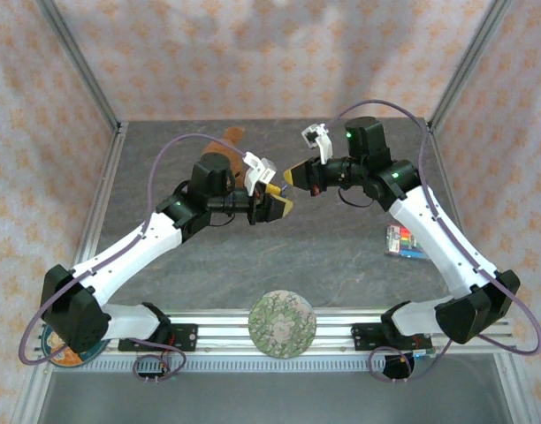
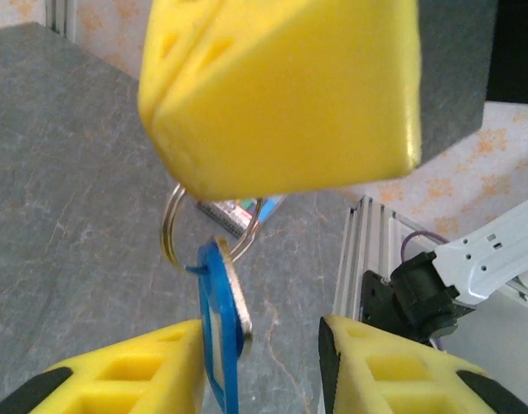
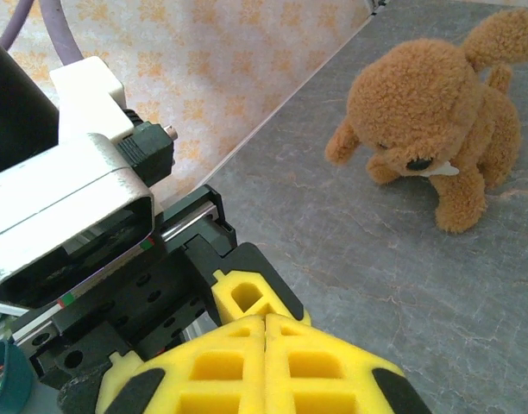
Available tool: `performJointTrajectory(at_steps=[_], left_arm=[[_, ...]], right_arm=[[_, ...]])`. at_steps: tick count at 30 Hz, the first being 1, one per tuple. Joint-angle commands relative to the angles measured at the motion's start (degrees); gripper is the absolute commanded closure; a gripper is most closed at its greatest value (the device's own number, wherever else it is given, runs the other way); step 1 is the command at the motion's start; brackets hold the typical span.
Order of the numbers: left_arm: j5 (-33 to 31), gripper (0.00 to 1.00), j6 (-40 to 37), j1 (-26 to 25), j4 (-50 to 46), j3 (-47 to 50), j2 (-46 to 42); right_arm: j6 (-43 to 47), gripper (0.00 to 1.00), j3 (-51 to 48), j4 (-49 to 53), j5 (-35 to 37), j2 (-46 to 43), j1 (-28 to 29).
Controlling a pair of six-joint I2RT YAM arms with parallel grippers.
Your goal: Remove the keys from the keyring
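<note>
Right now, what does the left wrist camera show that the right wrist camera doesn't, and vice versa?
Left wrist view, not the right: the round metal keyring hanging from the shut yellow-fingered right gripper, a flat blue-headed key on it between the left gripper's parted fingers, and the multicoloured flat packet behind the ring. Right wrist view, not the left: the fluffy brown toy dog on the table. Both: the grey marbled tabletop, the peach patterned wall and the right gripper's closed yellow fingers.
</note>
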State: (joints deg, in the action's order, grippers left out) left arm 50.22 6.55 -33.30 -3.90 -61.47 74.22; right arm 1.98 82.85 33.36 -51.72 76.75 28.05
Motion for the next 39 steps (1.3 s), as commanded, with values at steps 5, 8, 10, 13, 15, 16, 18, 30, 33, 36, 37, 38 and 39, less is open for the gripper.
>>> performJointTrajectory(at_steps=[5,8,10,13,15,16,18,30,33,36,37,38,39], left_arm=[[-1.52,0.73,-3.11,-0.19,-3.92,-2.07,-1.29],[-2.34,0.79,-3.64,-0.23,-4.86,-2.42,-1.29],[-3.05,0.83,-3.91,-0.2,-5.52,-2.59,-1.32],[-4.1,0.89,-4.39,-0.21,-6.16,-2.6,-1.48],[-4.81,0.94,-4.35,-0.24,-6.15,-2.56,-1.67],[-5.23,0.97,-4.35,-0.25,-6.04,-2.58,-1.82],[-6.36,1.0,-4.35,-0.23,-5.87,-2.3,-2.1],[-6.78,0.48,-1.85,-0.29,0.6,0.02,-2.37],[-5.56,0.43,-2.45,-0.28,-1.72,-2.42,-0.5],[-4.13,0.39,-2.25,-0.71,-1.55,-3.73,0.83],[-3.95,0.38,-2.27,-0.85,-1.3,-4.01,1.05],[-3.73,0.38,-2.25,-1.05,-0.98,-4.21,1.28],[-3.62,0.37,-2.16,-1.19,-0.69,-4.48,1.64]], right_arm=[[-0.5,1.0,-0.97,-1.81,0.66,-1.68,-0.28],[-0.38,1.0,-1.36,-1.78,0.96,-1.67,-0.28],[-0.4,1.0,-1.59,-1.81,1.1,-1.69,-0.28],[-0.62,1.0,-1.89,-2.07,1.06,-1.69,-0.28],[-0.74,1.0,-2.13,-2.16,1.32,-1.69,-0.23],[-0.74,1.0,-2.1,-2.24,1.36,-1.69,-0.28],[-0.81,1.0,-2.32,-2.48,1.45,-1.69,-0.28],[-1.97,1.0,-2.65,-3.65,-0.04,-1.69,-0.28],[-2.11,1.0,-2.53,-3.91,-0.63,-1.52,-0.26],[-2.16,1.0,-2.43,-4.09,-1.23,-1.34,-0.28],[-2.3,1.0,-2.52,-4.18,-1.27,-1.34,-0.28],[-2.3,1.0,-2.59,-4.19,-1.27,-1.34,-0.28],[-2.29,1.0,-2.61,-4.19,-1.3,-1.39,-0.28]])
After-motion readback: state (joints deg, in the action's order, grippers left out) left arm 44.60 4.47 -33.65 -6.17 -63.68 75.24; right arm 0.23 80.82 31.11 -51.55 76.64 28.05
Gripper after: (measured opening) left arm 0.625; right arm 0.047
